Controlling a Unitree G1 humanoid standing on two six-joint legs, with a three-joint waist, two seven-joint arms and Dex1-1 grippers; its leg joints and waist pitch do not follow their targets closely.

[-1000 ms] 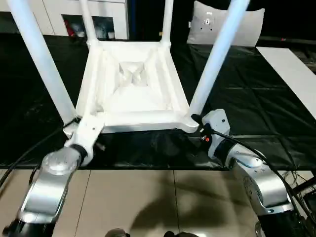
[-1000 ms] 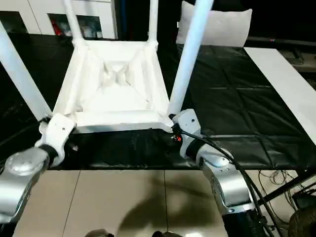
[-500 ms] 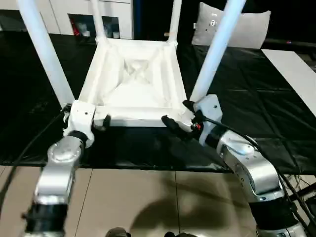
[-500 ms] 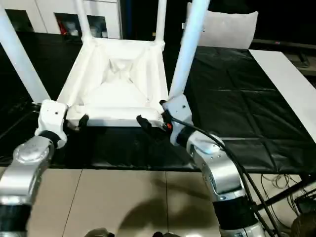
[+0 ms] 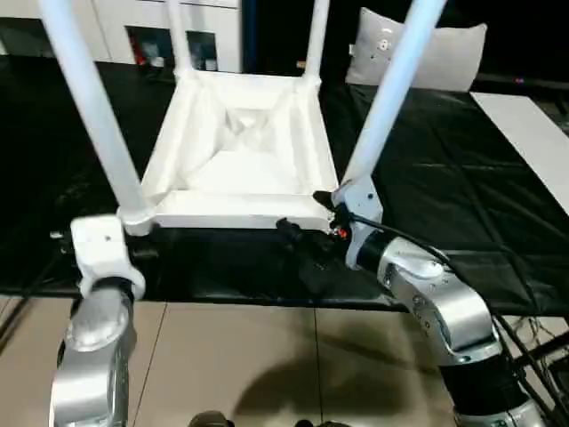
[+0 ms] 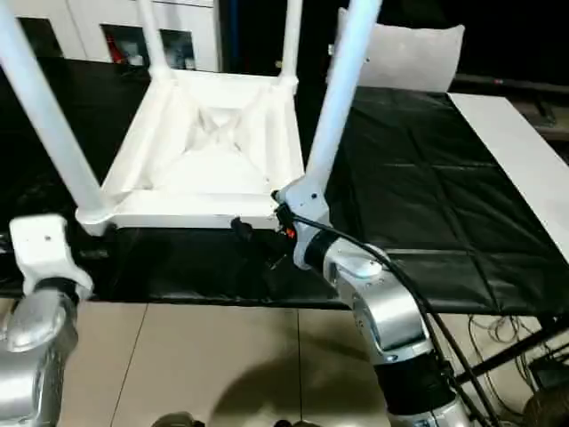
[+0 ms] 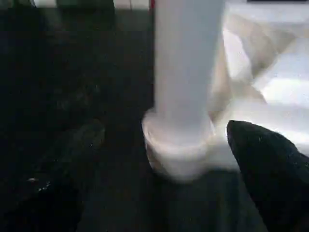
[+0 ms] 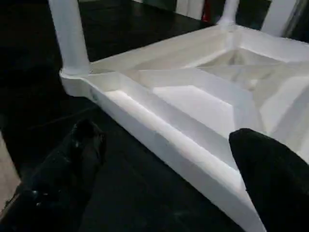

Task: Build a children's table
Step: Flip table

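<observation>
table (image 5: 240,151): white plastic, upside down on black sheet, ribbed underside facing up, all 4 legs standing up out of corner sockets. Sits mid-scene, straight ahead of robot, near the sheet's front edge.
near-left leg (image 5: 93,111): seated in the front-left socket, leans up and out to the robot's left. In the left wrist view its base sits in the round socket collar (image 7: 178,145).
near-right leg (image 5: 387,93): seated in the front-right socket, leans up to the right.
far legs: far-left leg (image 5: 178,36) and far-right leg (image 5: 316,40) upright at back corners, tops cut off by the frame edge.
left gripper (image 7: 164,159): fingers spread wide, holding nothing. One finger (image 7: 72,159) on either side of the near-left socket, not touching it as far as I can see. In head view the left wrist block (image 5: 100,252) sits just in front of and a bit left of that corner.
right gripper (image 8: 164,159): fingers apart, nothing held. In its wrist view the dark finger (image 8: 72,159) is over the black sheet, the other over the table's front rim; contact w/ rim can't be told. In head view its wrist is tight against the front-right corner, fingers (image 5: 298,238) pointing left along the front edge.
black sheet (image 5: 444,196): covers the work surface, wrinkled.
floor (image 5: 249,356): tan tiles in front of the sheet, under both forearms.
pillow (image 5: 418,58): white, propped at back right, behind near-right leg.
cabinets (image 5: 133,31): white, glass doors, back left.
white board (image 5: 533,133): flat on the sheet at far right.
cable (image 6: 404,289): black, runs along right forearm.
</observation>
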